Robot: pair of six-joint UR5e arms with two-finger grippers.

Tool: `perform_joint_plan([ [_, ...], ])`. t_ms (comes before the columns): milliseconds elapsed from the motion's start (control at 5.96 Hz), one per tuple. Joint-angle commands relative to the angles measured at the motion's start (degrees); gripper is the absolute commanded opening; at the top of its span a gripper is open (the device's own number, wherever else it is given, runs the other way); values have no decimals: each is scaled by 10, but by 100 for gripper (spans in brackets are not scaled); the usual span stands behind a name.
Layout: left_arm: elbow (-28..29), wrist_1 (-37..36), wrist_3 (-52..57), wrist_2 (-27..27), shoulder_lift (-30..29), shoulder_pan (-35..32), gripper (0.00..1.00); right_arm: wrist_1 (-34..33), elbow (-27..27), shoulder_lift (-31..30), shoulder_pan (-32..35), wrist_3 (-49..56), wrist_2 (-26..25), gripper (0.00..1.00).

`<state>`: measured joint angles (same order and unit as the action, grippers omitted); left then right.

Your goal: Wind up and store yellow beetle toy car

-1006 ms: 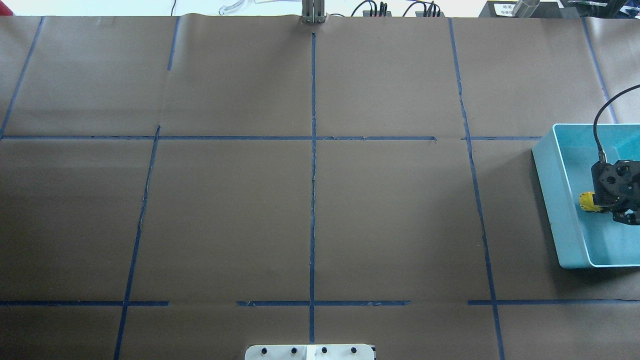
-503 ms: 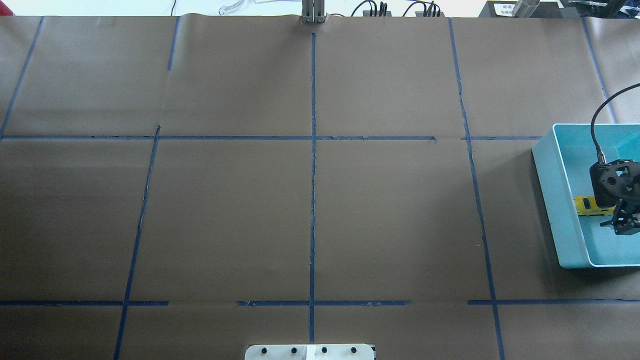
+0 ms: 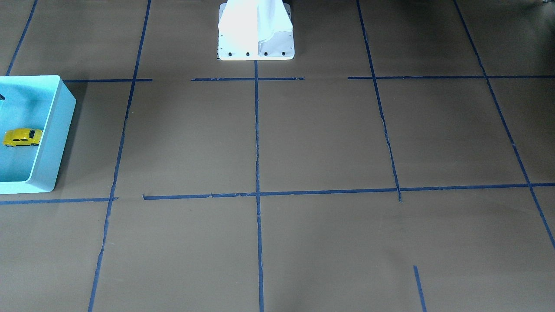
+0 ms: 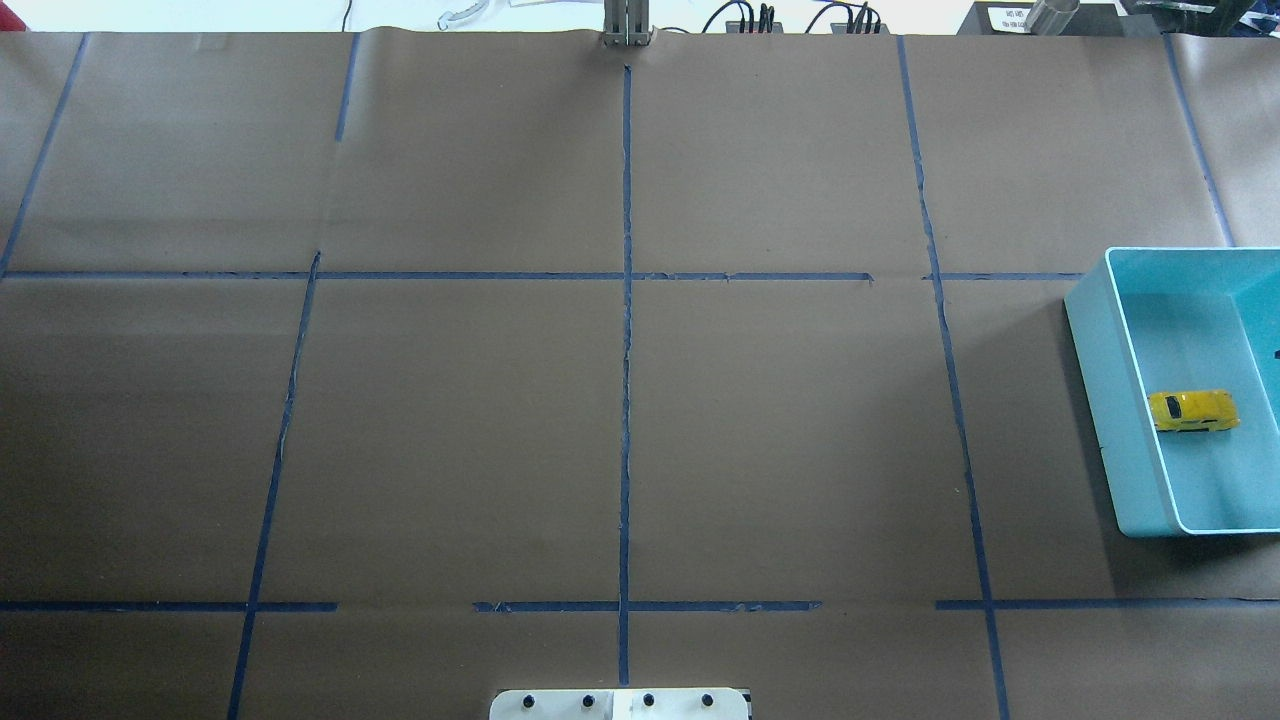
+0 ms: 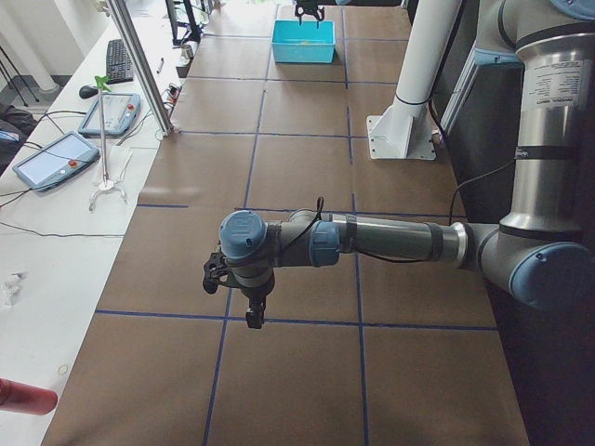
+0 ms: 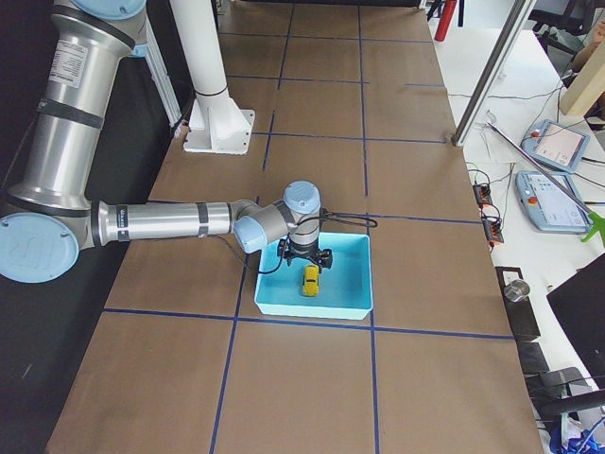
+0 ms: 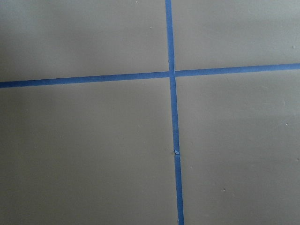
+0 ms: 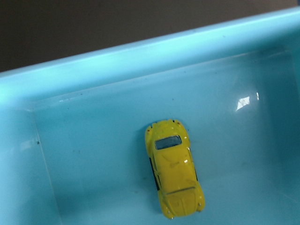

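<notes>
One yellow beetle toy car point(image 4: 1193, 411) sits on its wheels on the floor of the single light blue bin point(image 4: 1115, 400), near the middle, with nothing gripping it. Two hands show: the right hand point(image 6: 304, 260) hangs just above the car, and the left hand point(image 5: 252, 319) hangs over the bench point(image 4: 450, 430) well apart from the bin; both are spread wide open. A white label point(image 4: 1005, 16) beyond the bench's far edge has print too small to read.
</notes>
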<state>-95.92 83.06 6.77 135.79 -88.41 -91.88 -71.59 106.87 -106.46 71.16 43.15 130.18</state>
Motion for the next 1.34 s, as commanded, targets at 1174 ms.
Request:
perform_joint_plan([
  [1174,-1,1,2,0,15,-1,100,-290,-30,47,214,-460,19,100],
])
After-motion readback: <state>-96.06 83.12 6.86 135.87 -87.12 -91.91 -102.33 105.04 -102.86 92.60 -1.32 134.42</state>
